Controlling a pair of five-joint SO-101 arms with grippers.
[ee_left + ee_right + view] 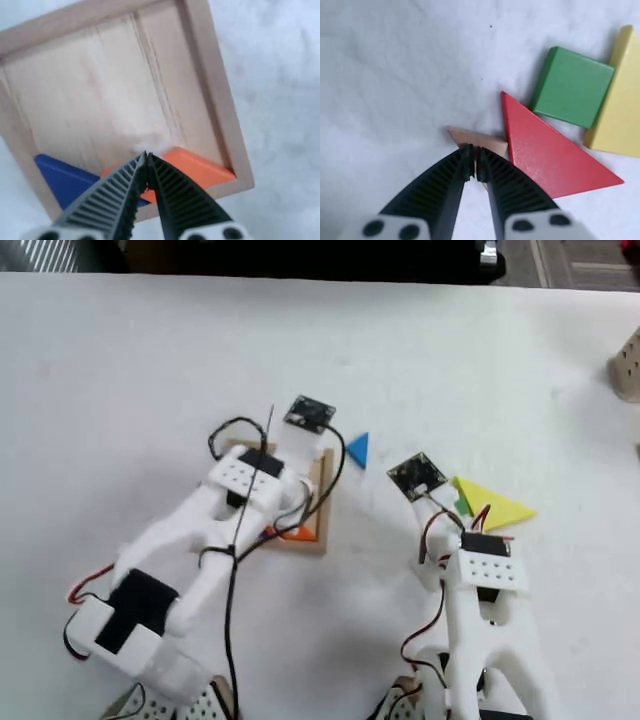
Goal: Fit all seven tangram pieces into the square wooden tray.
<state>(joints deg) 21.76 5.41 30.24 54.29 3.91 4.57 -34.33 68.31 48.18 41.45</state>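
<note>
The square wooden tray (215,90) lies on the white table (150,360) under the left arm. An orange piece (200,170) is tucked into one of its corners, and a blue piece (60,175) lies along the same rim. The left claw (147,159) hangs over the orange piece with its jaws pressed together, gripping nothing. A small blue triangle (358,448) rests on the table just off the tray's far corner. Further right, the right claw (474,150), closed to a thin slit, points down at a pale triangle (480,141) lying against a red triangle (550,155). A green square (572,87) sits just beside the red triangle and next to a yellow triangle (620,110).
</note>
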